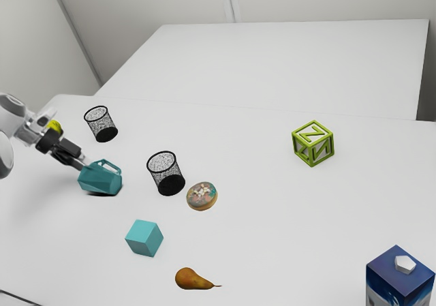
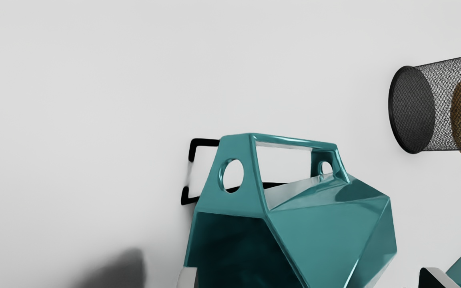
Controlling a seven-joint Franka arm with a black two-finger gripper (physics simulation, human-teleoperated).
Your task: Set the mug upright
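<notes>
At the exterior view's left, the mug (image 1: 101, 181) lies on its side, handle (image 2: 294, 139) uppermost, while the gripper (image 2: 308, 278) holds its fingers spread wide, presumably to straddle the body for righting.

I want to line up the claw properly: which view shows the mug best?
The wrist view: there the mug is large, its handle and dark mouth plain, though the bottom edge cuts it off. The exterior view shows it small, handle up, by the claw.

the teal mug (image 2: 326, 232) lies sideways with its handle up
</notes>
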